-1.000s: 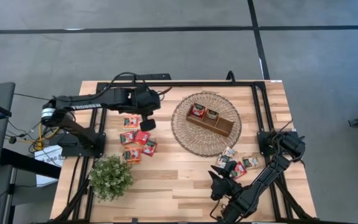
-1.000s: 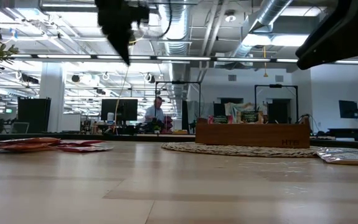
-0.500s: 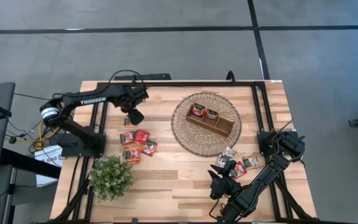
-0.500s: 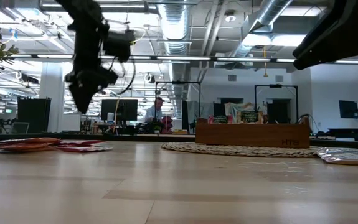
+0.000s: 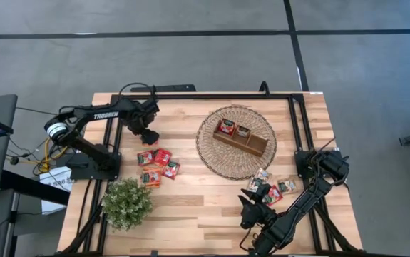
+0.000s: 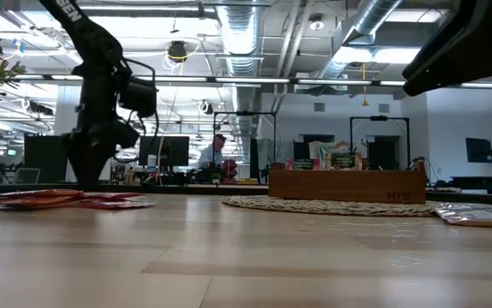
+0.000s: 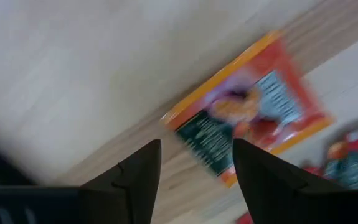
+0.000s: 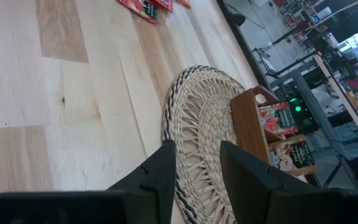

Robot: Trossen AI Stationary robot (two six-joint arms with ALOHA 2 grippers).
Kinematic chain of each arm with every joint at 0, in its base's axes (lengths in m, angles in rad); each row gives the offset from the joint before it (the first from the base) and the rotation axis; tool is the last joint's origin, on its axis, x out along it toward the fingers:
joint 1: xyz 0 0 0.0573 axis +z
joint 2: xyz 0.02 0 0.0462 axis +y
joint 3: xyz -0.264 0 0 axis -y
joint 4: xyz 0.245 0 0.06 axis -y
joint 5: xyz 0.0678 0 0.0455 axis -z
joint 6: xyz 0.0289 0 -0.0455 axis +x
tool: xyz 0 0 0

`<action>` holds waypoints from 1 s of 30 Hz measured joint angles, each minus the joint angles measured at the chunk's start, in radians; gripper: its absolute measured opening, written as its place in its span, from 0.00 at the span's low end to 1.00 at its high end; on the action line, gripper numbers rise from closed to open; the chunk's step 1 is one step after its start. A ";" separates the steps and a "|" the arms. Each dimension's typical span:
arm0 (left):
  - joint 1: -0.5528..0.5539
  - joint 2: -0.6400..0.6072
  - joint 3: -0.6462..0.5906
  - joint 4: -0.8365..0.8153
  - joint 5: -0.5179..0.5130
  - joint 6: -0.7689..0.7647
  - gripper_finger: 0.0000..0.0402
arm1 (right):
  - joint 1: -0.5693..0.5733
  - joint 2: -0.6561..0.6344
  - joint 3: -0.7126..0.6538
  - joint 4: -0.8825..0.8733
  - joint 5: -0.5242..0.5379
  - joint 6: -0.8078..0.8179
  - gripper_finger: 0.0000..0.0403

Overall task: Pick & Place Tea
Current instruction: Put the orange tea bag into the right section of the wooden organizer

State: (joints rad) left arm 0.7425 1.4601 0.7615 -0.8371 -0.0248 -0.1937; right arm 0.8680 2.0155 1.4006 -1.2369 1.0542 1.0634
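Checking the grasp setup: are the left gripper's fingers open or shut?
Open. In the left wrist view, the left gripper shows a clear gap, with an orange sachet lying flat beyond.

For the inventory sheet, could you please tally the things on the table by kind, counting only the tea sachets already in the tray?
Tea sachets in the tray: 2
Wooden tray: 1
Woven mat: 1
Potted plant: 1
Total: 5
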 joint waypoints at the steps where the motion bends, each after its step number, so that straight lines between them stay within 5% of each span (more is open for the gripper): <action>1: -0.001 0.000 -0.003 0.020 0.011 -0.005 0.48 | 0.000 0.000 0.000 0.000 0.000 0.000 0.29; 30: 0.058 0.041 -0.058 0.138 -0.036 -0.044 0.48 | 0.000 0.000 0.000 0.008 -0.003 0.001 0.29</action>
State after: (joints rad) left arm 0.8005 1.5013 0.7039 -0.6994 -0.0609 -0.2377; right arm 0.8680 2.0155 1.4006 -1.2288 1.0510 1.0645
